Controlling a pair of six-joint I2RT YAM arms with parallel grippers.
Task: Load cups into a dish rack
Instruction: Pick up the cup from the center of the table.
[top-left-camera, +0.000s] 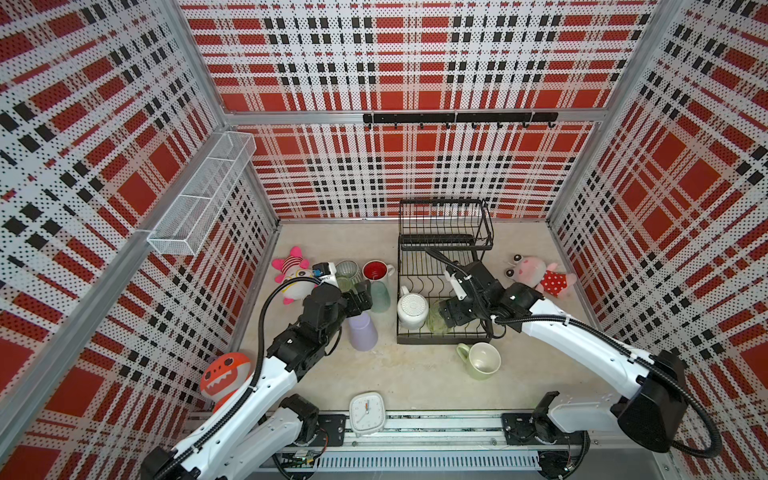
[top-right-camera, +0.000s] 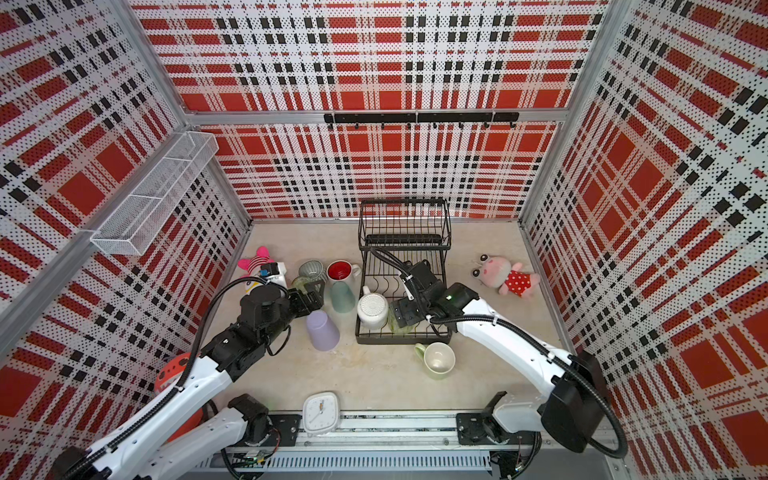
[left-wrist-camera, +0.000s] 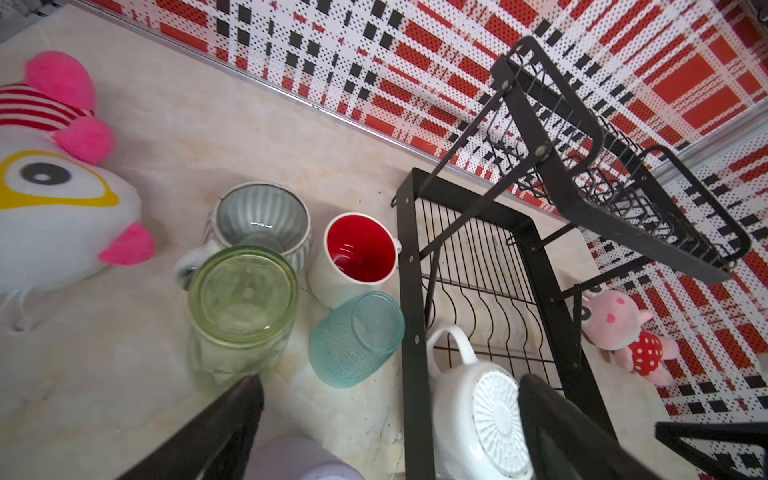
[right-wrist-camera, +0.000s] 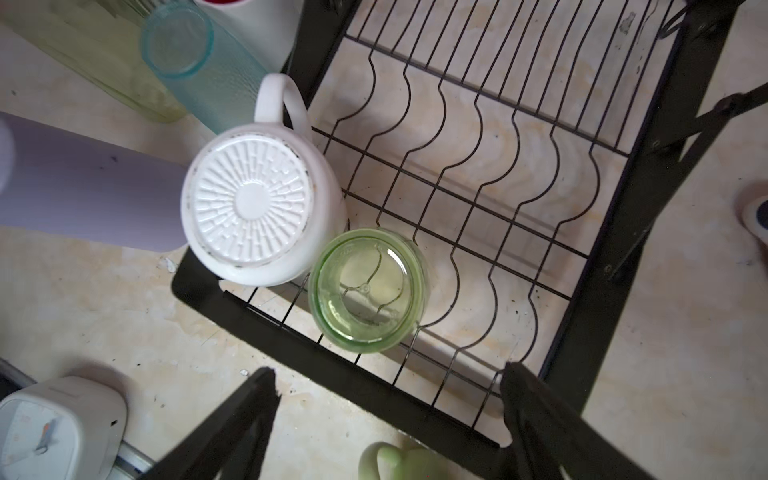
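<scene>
The black dish rack (top-left-camera: 440, 341) stands at the middle right. A white mug (right-wrist-camera: 253, 208) and a clear green glass (right-wrist-camera: 368, 291) sit upside down in its lower tier. My right gripper (right-wrist-camera: 386, 374) hovers open just above that glass, holding nothing. My left gripper (left-wrist-camera: 390, 382) is open and empty over the cups left of the rack: a green glass (left-wrist-camera: 243, 299), a ribbed mug (left-wrist-camera: 262, 216), a red-inside mug (left-wrist-camera: 359, 249), an inverted teal tumbler (left-wrist-camera: 353, 340) and an inverted lavender tumbler (top-left-camera: 362, 332). A pale-green mug (top-left-camera: 480, 359) lies in front of the rack.
Plush toys (top-left-camera: 540, 276) (top-left-camera: 224, 376) lie at the far left (top-left-camera: 291, 274), right of the rack and by the left arm. A white square clock (top-left-camera: 366, 412) sits at the front edge. A white mesh basket (top-left-camera: 203, 195) hangs on the left wall.
</scene>
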